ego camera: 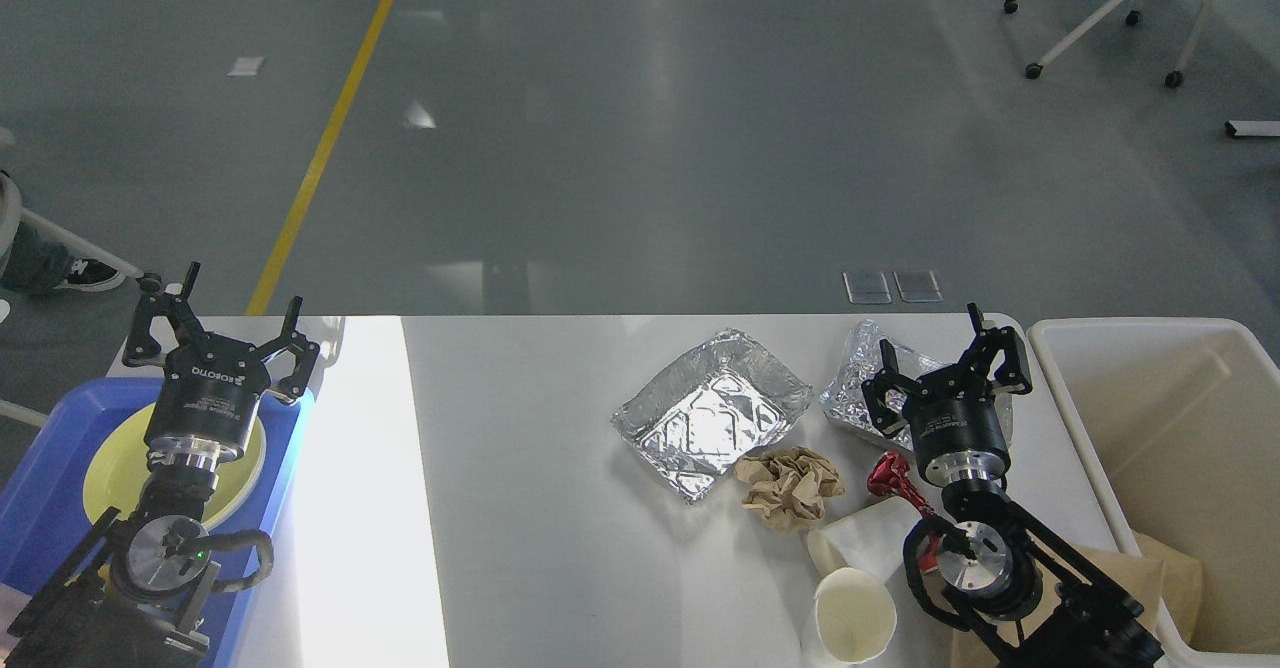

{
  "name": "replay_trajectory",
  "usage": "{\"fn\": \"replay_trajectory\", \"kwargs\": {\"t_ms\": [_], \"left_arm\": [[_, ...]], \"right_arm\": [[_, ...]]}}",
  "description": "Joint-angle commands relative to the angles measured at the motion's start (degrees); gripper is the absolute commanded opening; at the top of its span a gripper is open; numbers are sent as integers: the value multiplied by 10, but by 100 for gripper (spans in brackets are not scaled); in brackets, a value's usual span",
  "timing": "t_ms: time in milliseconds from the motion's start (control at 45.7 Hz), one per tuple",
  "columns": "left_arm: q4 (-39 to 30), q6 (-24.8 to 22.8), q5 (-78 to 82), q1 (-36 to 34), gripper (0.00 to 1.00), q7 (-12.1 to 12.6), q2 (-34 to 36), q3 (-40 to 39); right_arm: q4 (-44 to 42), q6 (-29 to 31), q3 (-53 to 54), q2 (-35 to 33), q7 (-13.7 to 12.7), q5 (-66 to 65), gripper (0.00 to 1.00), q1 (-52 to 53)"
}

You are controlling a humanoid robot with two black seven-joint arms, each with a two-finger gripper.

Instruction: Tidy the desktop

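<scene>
**While both grippers hang empty, trash sits unsorted on desktop**

While nothing is held, the left gripper (218, 333) hovers with fingers spread apart over the blue tray (45, 453), above the yellow plate (115, 458). Right gripper (945, 368) also spread apart, empty, over the crumpled foil piece (850, 388) near the far right corner.

The desktop (540, 518) fills the lower frame; litter is clustered right of centre: foil tray (712, 423), brown paper wad (790, 486), red object (895, 480), one paper cup on its side (860, 540), one upright paper cup (852, 620).

Risks, judged: the right arm sits close over the cups and red object, so a low sweep could knock the upright cup off the near edge. Thin foil likely crushes or slips in a pinch. The crumpled foil lies near the far edge and could be pushed off.

Room: wide bare middle of the desktop between the arms. Cream bin (1160, 428) stands just beside the right edge, a short carry.
</scene>
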Motion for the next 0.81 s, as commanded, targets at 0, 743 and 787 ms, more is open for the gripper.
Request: {"fn": "replay_trajectory", "kwargs": {"t_ms": [0, 743, 787], "left_arm": [[0, 2, -9, 0, 97, 0, -1, 1], [0, -3, -9, 1, 97, 3, 0, 6], [0, -3, -9, 1, 97, 3, 0, 6]], "right_arm": [[0, 0, 0, 0, 0, 0, 100, 0], [0, 0, 0, 0, 0, 0, 100, 0], [0, 0, 0, 0, 0, 0, 100, 0]]}}
